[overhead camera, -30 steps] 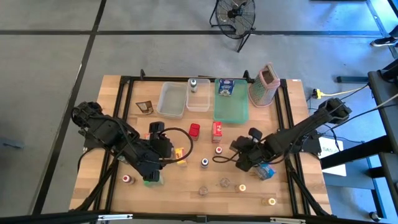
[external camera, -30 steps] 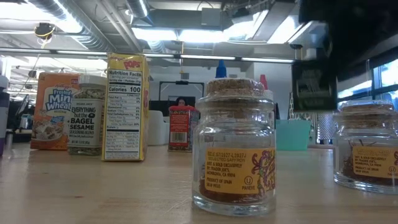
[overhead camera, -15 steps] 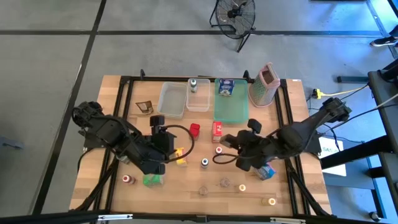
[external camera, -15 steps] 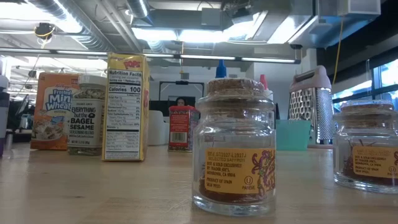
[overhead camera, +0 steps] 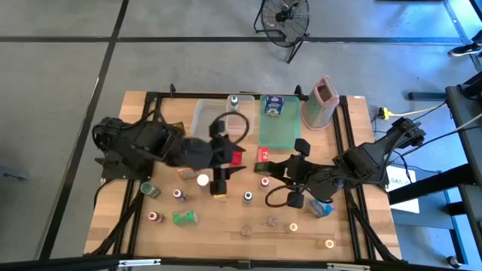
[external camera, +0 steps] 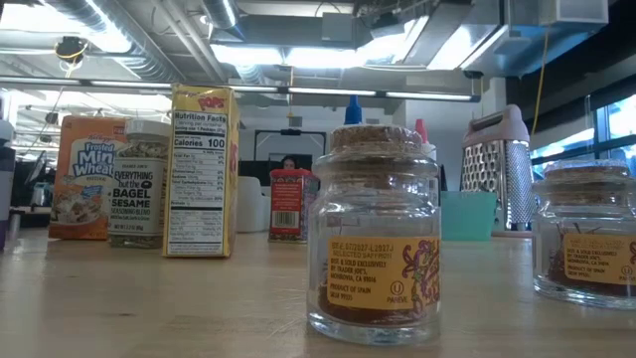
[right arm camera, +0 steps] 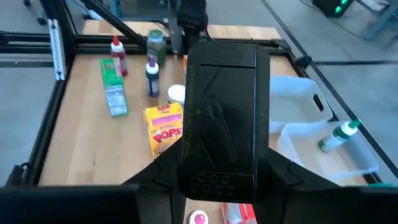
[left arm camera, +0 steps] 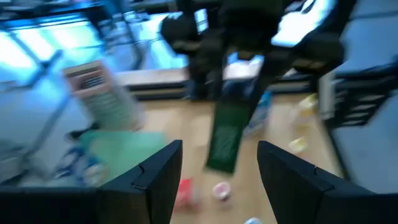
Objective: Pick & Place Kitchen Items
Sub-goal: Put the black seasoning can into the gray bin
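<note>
Gripping a dark box [right arm camera: 224,93] between narrow fingers, the right gripper [right arm camera: 224,177] hangs over the middle of the tabletop [overhead camera: 354,233], a little toward its right edge; the box looks clear of the wood, though the overhead view does not settle that. Facing it from the left, the left gripper [left arm camera: 219,146] stands wide with nothing between its fingers.

By these views the sorting is barely begun; only a bottle [overhead camera: 233,102] lies in a tub [overhead camera: 239,126] and a blue carton [overhead camera: 273,107] on the tray [overhead camera: 280,135], both along the edge where the grater [overhead camera: 320,102] stands.

Most of the groceries are out on the bare wood: a red box [overhead camera: 262,156] and a yellow box [overhead camera: 218,188] near the middle; a green box [overhead camera: 184,218] toward the left edge; a blue box [overhead camera: 324,207] under the right arm; several jars, one [overhead camera: 325,243] near the right corner, strung along the opposite edge. The dark box probably goes to the left gripper next, and nearly everything else has yet to be lifted.
</note>
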`<state>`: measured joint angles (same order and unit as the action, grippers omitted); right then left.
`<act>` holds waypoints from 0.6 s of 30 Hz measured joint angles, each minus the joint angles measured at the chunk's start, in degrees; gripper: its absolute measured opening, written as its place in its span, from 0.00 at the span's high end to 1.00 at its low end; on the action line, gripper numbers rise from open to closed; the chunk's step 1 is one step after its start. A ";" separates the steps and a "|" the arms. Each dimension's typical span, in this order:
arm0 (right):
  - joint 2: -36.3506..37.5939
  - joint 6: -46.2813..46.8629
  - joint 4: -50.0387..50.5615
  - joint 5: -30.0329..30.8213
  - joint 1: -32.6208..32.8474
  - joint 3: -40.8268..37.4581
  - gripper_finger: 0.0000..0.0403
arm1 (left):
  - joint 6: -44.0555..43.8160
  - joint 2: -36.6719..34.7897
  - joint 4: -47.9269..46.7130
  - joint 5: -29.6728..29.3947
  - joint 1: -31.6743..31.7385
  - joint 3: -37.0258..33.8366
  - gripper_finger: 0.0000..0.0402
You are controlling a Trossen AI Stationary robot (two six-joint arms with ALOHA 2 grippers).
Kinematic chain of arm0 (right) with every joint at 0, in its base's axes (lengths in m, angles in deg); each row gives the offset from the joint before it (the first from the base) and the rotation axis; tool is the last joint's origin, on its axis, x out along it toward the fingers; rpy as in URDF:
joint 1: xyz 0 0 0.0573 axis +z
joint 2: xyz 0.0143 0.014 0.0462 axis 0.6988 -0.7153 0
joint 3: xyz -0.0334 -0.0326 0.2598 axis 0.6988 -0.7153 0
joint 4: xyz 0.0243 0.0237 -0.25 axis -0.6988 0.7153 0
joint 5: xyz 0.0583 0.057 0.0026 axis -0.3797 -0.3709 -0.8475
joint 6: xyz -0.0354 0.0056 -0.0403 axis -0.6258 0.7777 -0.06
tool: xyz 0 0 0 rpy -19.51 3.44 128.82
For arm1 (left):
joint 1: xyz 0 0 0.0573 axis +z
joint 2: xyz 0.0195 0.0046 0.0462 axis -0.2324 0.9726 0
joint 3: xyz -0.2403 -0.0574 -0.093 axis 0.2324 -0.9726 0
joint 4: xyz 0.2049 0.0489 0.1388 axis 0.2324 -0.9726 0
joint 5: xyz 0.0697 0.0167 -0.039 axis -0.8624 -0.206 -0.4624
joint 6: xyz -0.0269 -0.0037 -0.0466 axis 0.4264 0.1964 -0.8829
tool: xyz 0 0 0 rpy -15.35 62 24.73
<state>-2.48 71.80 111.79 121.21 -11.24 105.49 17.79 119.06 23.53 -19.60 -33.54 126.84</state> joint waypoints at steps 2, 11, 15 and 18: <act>0.00 -0.56 -1.44 -0.22 0.21 0.00 0.69 | 0.83 0.57 2.21 4.35 1.32 0.00 0.50; 0.00 -3.27 -5.40 -0.40 1.35 0.00 0.69 | 3.87 4.87 4.82 9.90 3.29 0.00 0.49; 0.00 -3.27 -5.42 -0.39 1.89 0.00 0.69 | 3.90 5.97 4.79 11.09 3.61 0.00 0.49; 0.00 -3.27 -5.66 -0.40 1.89 0.00 0.69 | 4.21 6.61 4.83 11.18 3.86 0.00 0.49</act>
<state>-2.48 68.53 106.13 120.81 -9.35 105.49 22.01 125.66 28.36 -8.42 -29.68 126.84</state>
